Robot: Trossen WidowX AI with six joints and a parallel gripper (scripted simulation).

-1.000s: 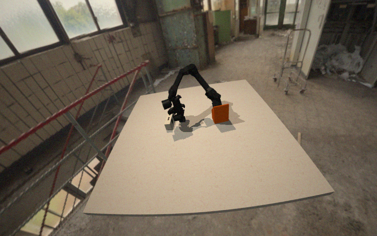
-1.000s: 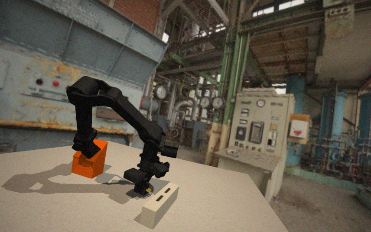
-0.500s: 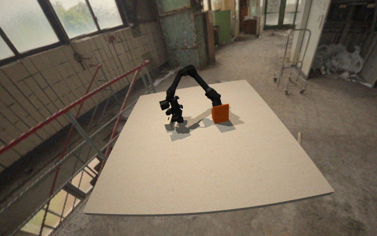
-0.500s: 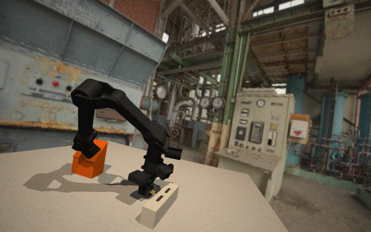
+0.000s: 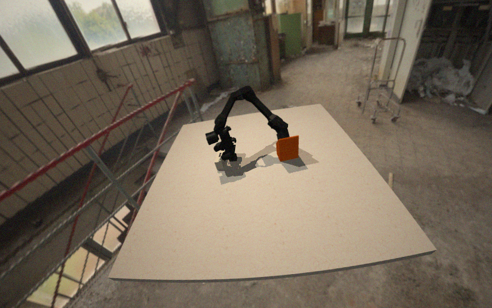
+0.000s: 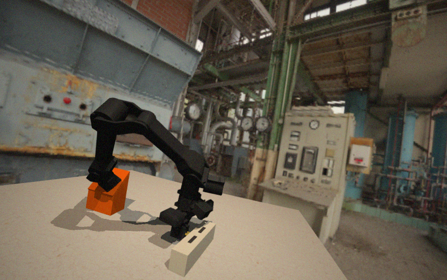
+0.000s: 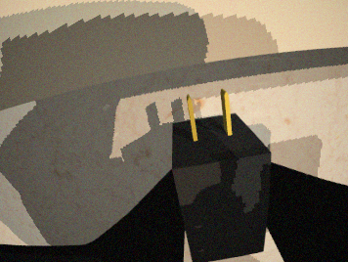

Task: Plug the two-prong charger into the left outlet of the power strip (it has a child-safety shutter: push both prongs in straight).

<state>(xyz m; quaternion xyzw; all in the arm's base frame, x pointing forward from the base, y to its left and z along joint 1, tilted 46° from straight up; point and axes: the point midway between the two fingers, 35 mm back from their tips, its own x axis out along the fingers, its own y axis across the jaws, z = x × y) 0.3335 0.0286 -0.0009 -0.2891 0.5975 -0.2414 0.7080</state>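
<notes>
My gripper is shut on the black charger, with one finger on each side of it. Its two yellow prongs stick out bare, away from the fingers. In the exterior view the cream power strip stands on the table, with two dark outlets in its top face. The charger is low behind the strip's long side, next to its upper edge; whether they touch cannot be told. The strip shows across the top of the wrist view and is mostly hidden by the arm in the top view.
An orange block-shaped holder stands on the pale table beside the arm's base. The arm arches from there over to the strip. Shadows of the arm and gripper lie across the table in the wrist view.
</notes>
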